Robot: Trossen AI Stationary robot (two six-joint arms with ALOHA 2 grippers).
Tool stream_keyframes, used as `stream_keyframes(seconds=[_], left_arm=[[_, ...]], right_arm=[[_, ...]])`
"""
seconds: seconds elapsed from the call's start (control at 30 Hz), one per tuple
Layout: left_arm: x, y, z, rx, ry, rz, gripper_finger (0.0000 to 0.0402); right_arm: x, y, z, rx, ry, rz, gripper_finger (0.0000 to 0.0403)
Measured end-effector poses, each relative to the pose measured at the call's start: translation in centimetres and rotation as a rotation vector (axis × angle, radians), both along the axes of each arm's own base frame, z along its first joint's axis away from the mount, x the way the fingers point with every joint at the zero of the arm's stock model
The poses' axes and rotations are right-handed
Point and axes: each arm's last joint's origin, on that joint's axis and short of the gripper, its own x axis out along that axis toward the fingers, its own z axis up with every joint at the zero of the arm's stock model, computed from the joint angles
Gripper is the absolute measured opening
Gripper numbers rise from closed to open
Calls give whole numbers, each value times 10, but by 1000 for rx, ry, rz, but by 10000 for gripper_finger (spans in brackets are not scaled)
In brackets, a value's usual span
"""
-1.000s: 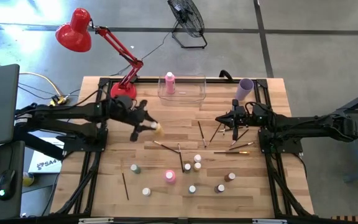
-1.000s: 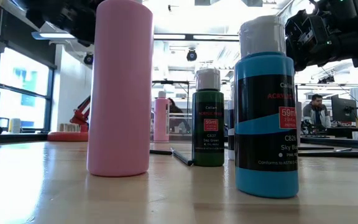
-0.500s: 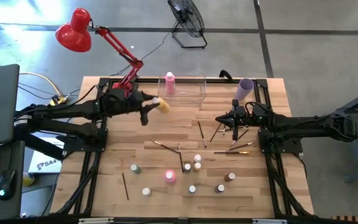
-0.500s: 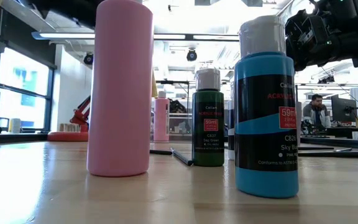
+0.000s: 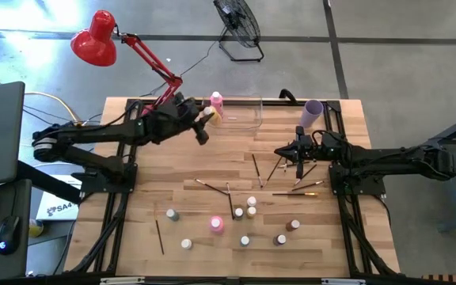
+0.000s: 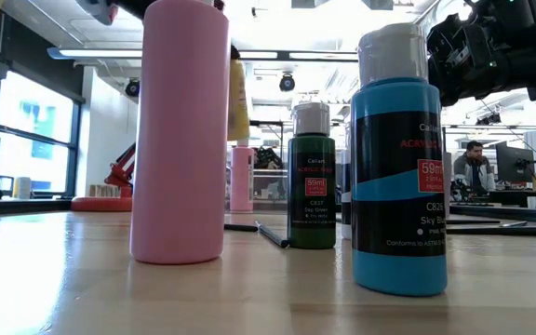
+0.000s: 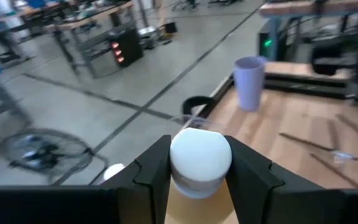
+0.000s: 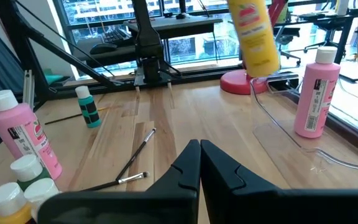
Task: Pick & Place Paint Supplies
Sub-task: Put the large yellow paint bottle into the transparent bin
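Observation:
My left gripper (image 5: pixel 206 119) holds a yellow paint bottle (image 8: pixel 253 34) in the air by the left end of the clear bin (image 5: pixel 248 123). A pink bottle (image 5: pixel 216 103) stands upright in the bin. Another pink bottle (image 5: pixel 217 225) and several small white-capped bottles (image 5: pixel 251 207) stand on the near part of the table, and thin brushes (image 5: pixel 256 170) lie flat mid-table. My right gripper (image 5: pixel 298 152) is shut and empty, hovering over brushes at the right. My left gripper pinches the yellow bottle at its white cap (image 7: pixel 201 155), one finger (image 7: pixel 157 167) on each side. The fingers come about level from the table's left side. The bottle hangs upright below them, cap up, lifted clear of the table.
A lilac cup (image 5: pixel 313 112) stands at the far right, past the bin. A red desk lamp (image 5: pixel 93 39) has its base (image 5: pixel 155 115) at the far left, close behind my left arm. A strip of bare wood lies between the bin and the brushes.
My left gripper has risen and gone toward the far edge and to the right, up to the bin's left end. It has tipped from pointing down to about level. The yellow bottle came along, lifted higher, and now hangs upright.

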Motion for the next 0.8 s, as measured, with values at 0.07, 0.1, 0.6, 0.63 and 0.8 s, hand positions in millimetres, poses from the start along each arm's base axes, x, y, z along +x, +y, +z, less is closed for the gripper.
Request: stream_keyframes(seconds=[0.07, 0.1, 0.6, 0.63, 0.8], left_arm=[[6, 7, -3, -7, 20, 37, 125], [8, 11, -5, -16, 25, 50, 125], [9, 64, -29, -238, -40, 123, 125], [9, 66, -30, -242, -37, 130, 125], [15, 72, -42, -258, 3, 144, 125]], right_arm=[[0, 0, 0, 0, 0, 0, 2], [0, 0, 0, 0, 0, 0, 2], [0, 0, 0, 0, 0, 0, 2], [0, 0, 0, 0, 0, 0, 2], [0, 0, 0, 0, 0, 0, 2]])
